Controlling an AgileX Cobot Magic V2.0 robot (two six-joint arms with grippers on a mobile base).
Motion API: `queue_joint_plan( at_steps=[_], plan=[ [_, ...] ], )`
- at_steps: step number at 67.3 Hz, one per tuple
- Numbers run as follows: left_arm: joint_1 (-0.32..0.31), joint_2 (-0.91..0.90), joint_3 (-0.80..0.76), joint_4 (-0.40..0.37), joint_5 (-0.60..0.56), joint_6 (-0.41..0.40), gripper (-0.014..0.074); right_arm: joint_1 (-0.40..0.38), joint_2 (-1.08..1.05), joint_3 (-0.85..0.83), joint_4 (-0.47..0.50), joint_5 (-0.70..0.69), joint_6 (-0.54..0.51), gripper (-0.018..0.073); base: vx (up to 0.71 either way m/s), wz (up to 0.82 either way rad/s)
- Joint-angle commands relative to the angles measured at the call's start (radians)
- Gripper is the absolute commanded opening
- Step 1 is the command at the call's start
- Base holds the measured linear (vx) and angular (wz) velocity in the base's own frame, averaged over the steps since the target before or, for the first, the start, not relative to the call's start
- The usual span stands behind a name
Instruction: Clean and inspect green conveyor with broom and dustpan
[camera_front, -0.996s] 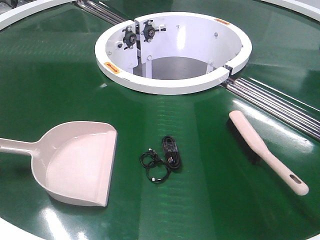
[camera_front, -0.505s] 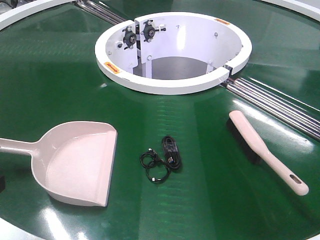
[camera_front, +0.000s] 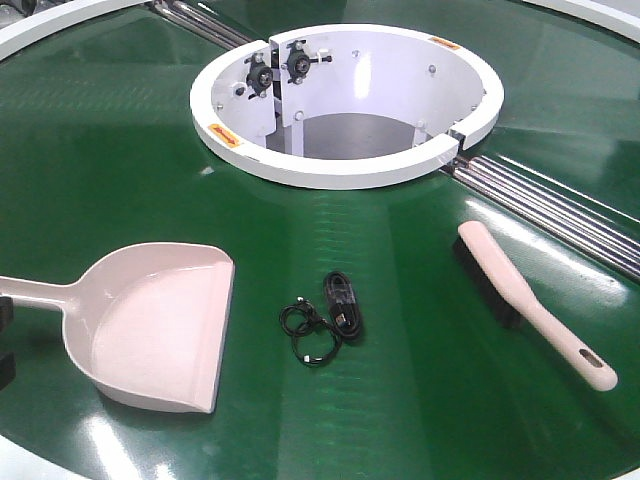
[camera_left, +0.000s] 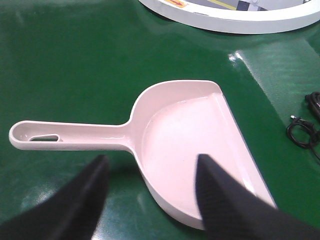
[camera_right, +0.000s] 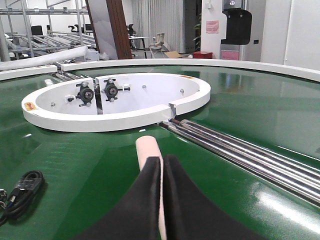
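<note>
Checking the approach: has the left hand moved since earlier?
Yes: the left hand came in from the left edge toward the unmoved pale-pink plastic dustpan's handle.

The green conveyor fills the frame; its white ring sits at upper centre; metal rollers run off toward the right edge. On it lie a dustpan at lower left, coiled black cables at lower centre, and a broom at right, all apart.

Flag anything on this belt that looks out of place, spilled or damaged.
Two black cables lie loose on the green conveyor, between the dustpan and the broom: a folded bundle beside a thin tangled one. They are neither cleaning tools nor belt parts, so they look like stray items. No spill or damage shows.
</note>
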Motion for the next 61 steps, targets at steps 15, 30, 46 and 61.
queue_joint_plan(
  at_steps=[15,30,46,61],
  plan=[
    [0.0,0.003,-0.039,-0.069,-0.082,-0.009,0.0568,0.001,-0.018,0.022,-0.001,-0.075,-0.006,-0.001,0.0,0.0],
    [0.0,0.178,-0.325,-0.069,0.227,0.116,0.0514,0.001,-0.018,0.022,-0.001,-0.075,-0.006,-0.001,0.0,0.0],
    [0.0,0.466,-0.706,-0.069,0.611,0.498,0.0507,0.001,-0.018,0.022,-0.001,-0.075,-0.006,-0.001,0.0,0.0],
    [0.0,0.619,-0.821,-0.079,0.684,0.873,0.0507,0.001,-0.018,0.022,-0.001,-0.075,-0.006,-0.001,0.0,0.0]
  ],
)
